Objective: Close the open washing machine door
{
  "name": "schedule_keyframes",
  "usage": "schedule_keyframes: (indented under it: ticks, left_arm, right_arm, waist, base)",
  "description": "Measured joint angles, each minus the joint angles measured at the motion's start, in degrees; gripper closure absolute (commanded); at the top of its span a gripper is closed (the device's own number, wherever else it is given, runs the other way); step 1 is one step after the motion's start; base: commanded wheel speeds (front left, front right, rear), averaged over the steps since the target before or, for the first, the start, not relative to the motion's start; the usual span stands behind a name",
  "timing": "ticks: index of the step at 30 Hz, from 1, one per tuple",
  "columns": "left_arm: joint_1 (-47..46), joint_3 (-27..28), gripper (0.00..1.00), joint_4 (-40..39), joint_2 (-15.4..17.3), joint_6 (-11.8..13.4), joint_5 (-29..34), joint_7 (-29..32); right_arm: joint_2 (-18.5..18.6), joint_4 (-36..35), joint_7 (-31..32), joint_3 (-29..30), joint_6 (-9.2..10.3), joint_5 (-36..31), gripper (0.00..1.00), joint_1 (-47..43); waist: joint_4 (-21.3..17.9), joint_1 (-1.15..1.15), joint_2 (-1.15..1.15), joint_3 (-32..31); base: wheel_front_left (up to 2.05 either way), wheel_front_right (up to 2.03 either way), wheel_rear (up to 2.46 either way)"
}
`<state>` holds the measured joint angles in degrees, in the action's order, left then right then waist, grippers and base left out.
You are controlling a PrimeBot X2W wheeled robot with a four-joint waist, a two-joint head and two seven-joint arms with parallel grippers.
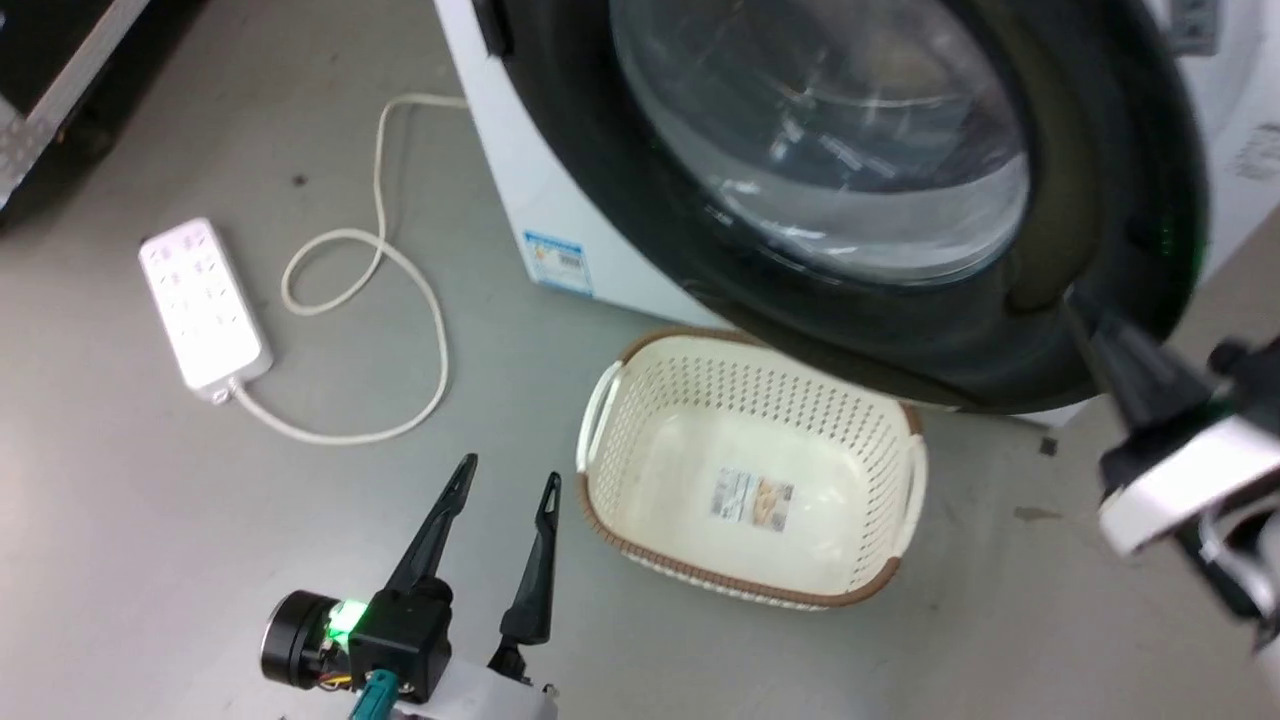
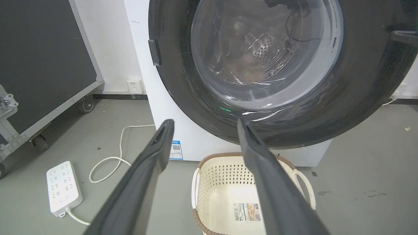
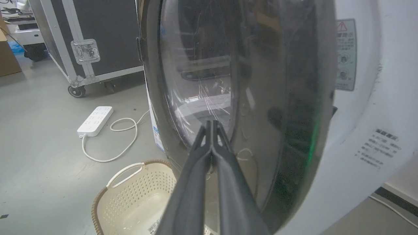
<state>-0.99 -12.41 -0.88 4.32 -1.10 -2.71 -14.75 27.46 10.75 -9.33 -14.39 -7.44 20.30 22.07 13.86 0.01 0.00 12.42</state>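
Right gripper [image 3: 212,125] fingers, pinched together and holding nothing, appear to press their tips on the washing machine door [image 1: 820,150], which sits at twelve o'clock in your head view and seems ajar. Watch them: they could skid off that slick curve. Left gripper [image 1: 510,470], at seven o'clock, gapes wide and empty beside the basket [image 1: 612,375].

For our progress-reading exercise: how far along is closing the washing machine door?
Partly done: the washing machine door stands at a clear angle to the machine front. In hand: the right hand, fingers shut, has its tips at the door's lower rim. To do: push it the rest of the way until it latches. The left hand hangs open, idle.
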Motion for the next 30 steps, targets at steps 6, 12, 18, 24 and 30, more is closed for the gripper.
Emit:
schedule_keyframes:
  ticks: [6,12,18,24,30]
  left_arm:
    - [-1.2,-0.9,0.00,-0.2,-0.5,0.5,-0.3,0.0]
    - [-1.8,-1.5,0.00,-0.5,-1.1,1.1,-0.6,0.0]
    - [-2.9,-1.9,0.00,-0.6,-1.3,1.8,-0.9,0.0]
    - [-4.0,-2.6,0.00,-0.4,-1.4,2.5,-1.0,0.0]
    - [-4.0,-2.4,0.00,0.5,-1.4,2.5,-1.1,0.0]
  right_arm:
    - [5.0,5.6,1.9,-1.0,-0.24,5.5,1.00,8.4]
    - [8.5,12.1,3.3,0.0,-0.14,8.7,1.00,16.4]
    - [8.5,19.9,3.6,2.0,-0.20,9.7,1.00,22.6]
    - [6.7,25.4,1.9,1.8,-0.66,9.5,1.00,24.5]
    - [6.6,26.8,-1.7,-0.9,-0.35,11.3,0.00,23.3]
  waist:
    - [2.4,0.00,0.00,3.2]
    - [4.0,0.00,0.00,5.8]
    - [4.7,0.00,0.00,7.4]
    - [4.6,-0.01,0.00,7.1]
    - [3.7,-0.01,0.00,4.2]
  base:
    - [0.00,0.00,0.00]
    - [0.00,0.00,0.00]
    - [0.00,0.00,0.00]
    - [0.00,0.00,0.00]
    - [0.00,0.00,0.00]
